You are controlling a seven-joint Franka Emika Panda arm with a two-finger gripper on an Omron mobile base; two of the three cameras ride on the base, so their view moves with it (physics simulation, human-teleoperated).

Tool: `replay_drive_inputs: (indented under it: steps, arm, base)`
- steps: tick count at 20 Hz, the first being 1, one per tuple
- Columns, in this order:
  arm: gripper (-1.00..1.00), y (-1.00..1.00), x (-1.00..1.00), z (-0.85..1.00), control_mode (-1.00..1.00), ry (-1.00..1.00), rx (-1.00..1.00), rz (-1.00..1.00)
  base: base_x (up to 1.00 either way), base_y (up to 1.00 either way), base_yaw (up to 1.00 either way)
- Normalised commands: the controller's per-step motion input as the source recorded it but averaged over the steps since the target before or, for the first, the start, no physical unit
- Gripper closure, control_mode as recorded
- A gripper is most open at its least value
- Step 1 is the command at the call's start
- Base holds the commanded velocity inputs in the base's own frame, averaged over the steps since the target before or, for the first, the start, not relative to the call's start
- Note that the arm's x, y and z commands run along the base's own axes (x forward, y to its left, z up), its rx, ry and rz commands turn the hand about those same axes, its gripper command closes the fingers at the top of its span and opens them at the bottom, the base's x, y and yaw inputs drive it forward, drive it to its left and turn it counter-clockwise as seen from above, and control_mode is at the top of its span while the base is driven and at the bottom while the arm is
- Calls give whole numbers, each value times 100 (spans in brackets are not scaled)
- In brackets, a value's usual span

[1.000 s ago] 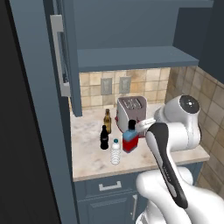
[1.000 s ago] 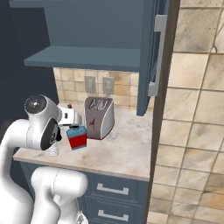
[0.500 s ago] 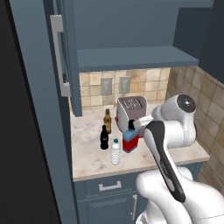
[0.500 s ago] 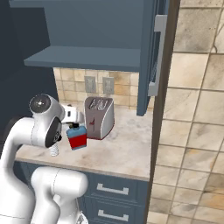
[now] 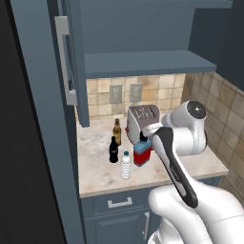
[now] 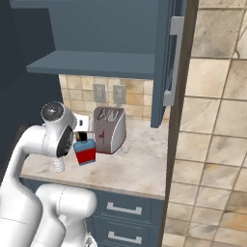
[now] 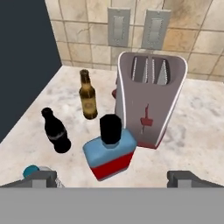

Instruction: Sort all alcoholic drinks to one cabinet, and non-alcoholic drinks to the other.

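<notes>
- Gripper [image 7: 112, 177] jaws spread wide, nothing between them; it hangs above the counter [image 7: 192, 131], looking down on the group of drinks
- Square red bottle [image 7: 110, 151] stands upright just ahead of the jaws, roughly centred in the gap, black cap toward the hand; it sits just beside the toaster [image 7: 148, 98], which lies ahead and to the right of the jaws
- Beer bottle [image 7: 88, 96] stands farther ahead and left of the jaws, near the toaster's left face
- Cola bottle [image 7: 56, 131] is ahead-left, well apart from the red bottle
- Water bottle [image 7: 33, 171] shows its teal cap close by the left fingertip [image 7: 41, 178], low in the hand view
- Step in hand, as judged: approach to a first pick, the red bottle being the likely target; all four drinks are on the counter, none sorted yet
- Next move calls for a descent with the jaws either side of the bottle's body or neck, clear of the toaster wall and of the water bottle at the left finger, then closing
</notes>
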Motion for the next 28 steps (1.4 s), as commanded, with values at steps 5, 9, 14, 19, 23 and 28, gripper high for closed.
replay_drive_inputs:
  steps: [5,9,14,19,23,28]
  arm:
    - [-100,0,29,-20,-100,0,0,0]
    - [-100,0,38,-20,-100,0,0,0]
    - [-100,3,36,-24,-100,1,0,0]
    - [-100,13,23,-34,-100,0,0,0]
    - [-100,4,25,-22,-100,0,0,0]
    - [-100,0,22,-16,-100,0,0,0]
  base:
    - [0,0,0]
    - [0,0,0]
    - [0,0,0]
    - [0,0,0]
    - [0,0,0]
    - [0,0,0]
